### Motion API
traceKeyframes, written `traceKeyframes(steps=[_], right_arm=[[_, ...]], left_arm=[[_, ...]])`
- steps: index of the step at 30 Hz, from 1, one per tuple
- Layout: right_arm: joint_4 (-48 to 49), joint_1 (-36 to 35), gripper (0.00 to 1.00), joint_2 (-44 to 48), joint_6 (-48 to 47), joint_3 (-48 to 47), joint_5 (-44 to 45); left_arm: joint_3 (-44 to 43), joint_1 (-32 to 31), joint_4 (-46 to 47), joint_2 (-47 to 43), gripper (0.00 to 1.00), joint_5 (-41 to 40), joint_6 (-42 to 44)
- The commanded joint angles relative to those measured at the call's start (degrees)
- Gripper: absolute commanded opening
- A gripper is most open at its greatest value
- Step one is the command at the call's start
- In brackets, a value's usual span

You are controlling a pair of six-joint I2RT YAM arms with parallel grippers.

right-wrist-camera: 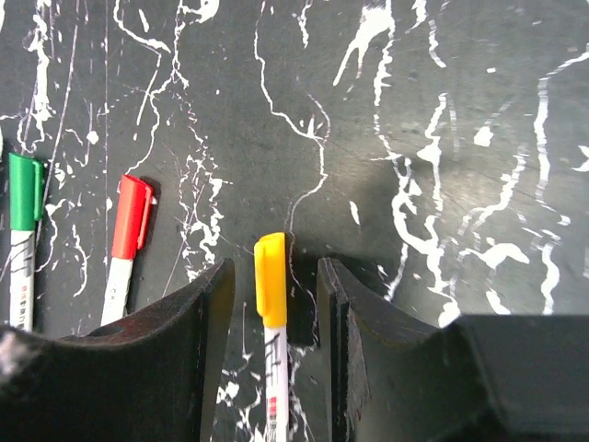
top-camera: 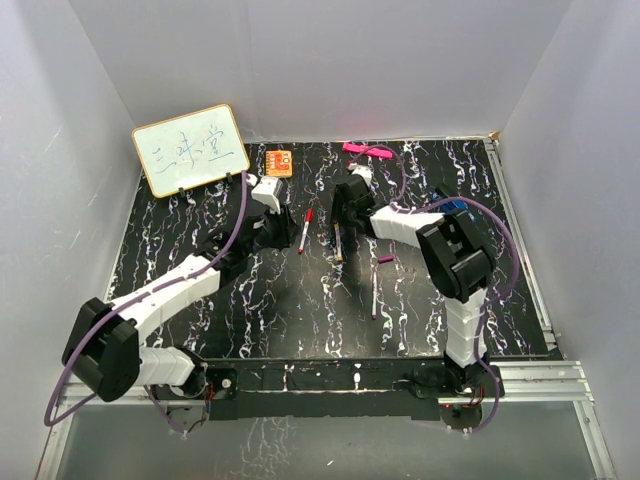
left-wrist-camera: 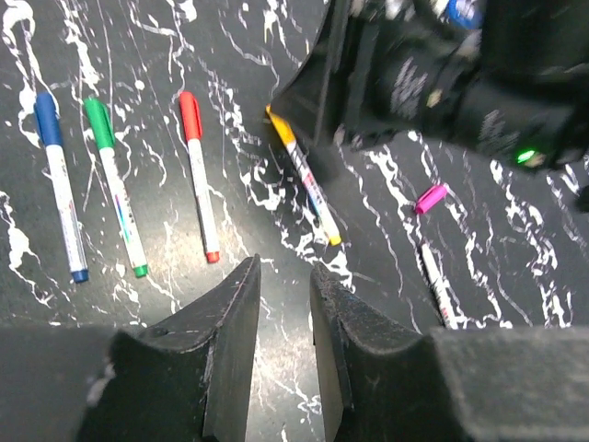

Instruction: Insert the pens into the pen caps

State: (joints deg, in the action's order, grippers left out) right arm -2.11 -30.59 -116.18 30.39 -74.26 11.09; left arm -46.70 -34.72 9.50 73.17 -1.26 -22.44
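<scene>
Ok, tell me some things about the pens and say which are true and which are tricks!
1. The red pen has its cap on. True.
2. The pink cap is on a pen. False: it lies loose on the table.
3. The yellow pen lies between the fingers of the right hand. True.
4. The left hand holds the blue pen. False: the hand is empty, and the blue pen lies on the table.

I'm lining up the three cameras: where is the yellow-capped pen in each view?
Top external: yellow-capped white plastic pen at picture centre.
Left wrist: the pen slants through upper middle.
Right wrist: bottom centre, inside the right claw.
Shared landmark: red-capped white pen lying just left of it.
</scene>
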Motion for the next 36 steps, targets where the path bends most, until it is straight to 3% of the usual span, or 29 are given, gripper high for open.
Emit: traceKeyframes(steps=[1, 12, 17, 21, 30, 36], right_arm=[[0.2, 0.7, 0.39, 10.0, -1.2, 1.5, 5.0], [-0.3, 2.8, 0.42, 30.1, -1.2, 13.1, 17.1], [-0.7, 3.1, 0.44, 37.5, -1.4, 17.3, 20.6], [-0.9, 3.3, 0.45, 41.5, -0.9, 19.6, 20.7], [-0.2, 3.4, 0.45, 46.8, -1.1, 23.0, 20.3], [1.6, 3.4, 0.45, 49.2, -2.5, 24.4, 19.3]], left_arm=[[-1.2, -1.6, -3.0, 1.3, 0.29, 4.0, 2.6], [-5.8, -11.6, -6.6, 11.4, 0.39, 8.8, 3.3], [-13.3, -17.9, -12.8, 20.1, 0.4, 7.7, 5.2], [-18.3, -22.1, -16.0, 25.8, 0.45, 4.6, 4.9], [-30.9, -24.7, -25.8, 37.9, 0.5, 1.4, 4.0], [-34.8, -26.1, -26.0, 42.1, 0.51, 0.4, 3.8]])
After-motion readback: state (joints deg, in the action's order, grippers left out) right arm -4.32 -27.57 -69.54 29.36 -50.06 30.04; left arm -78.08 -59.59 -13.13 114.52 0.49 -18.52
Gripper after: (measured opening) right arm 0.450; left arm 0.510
